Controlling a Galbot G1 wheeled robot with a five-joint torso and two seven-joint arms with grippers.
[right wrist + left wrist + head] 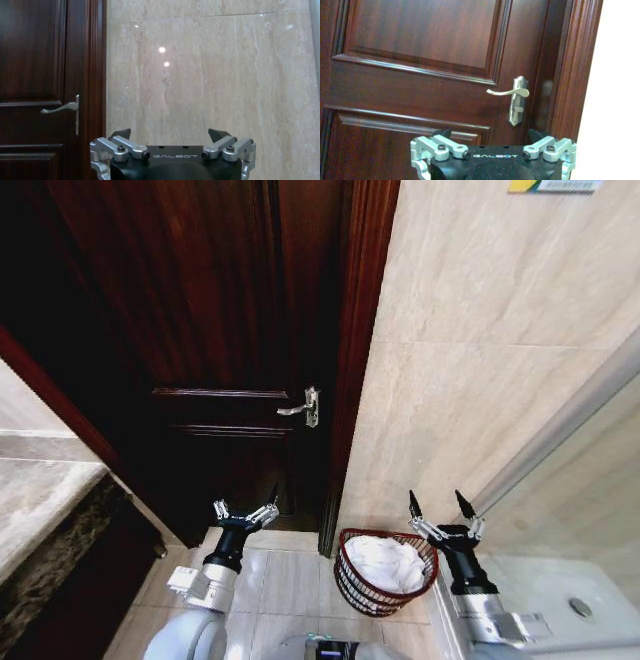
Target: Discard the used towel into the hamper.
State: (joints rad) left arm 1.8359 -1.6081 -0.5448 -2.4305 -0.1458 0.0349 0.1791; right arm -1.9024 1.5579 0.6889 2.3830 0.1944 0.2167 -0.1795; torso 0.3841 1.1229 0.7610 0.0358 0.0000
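The towel [388, 563] lay inside the hamper [352, 582], which stood just beside the door frame [352, 370]. Our left gripper [245, 513] and right gripper [442, 515] flanked the hamper, fingers spread wide, empty. We judged it best to keep both clear.

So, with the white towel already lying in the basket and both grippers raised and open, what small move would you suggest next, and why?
Probably none beyond holding both arms where they are. The white towel lies bundled inside the hamper, beside the door frame. The left gripper and the right gripper are open, empty and apart from the rim, so the drop looks done.
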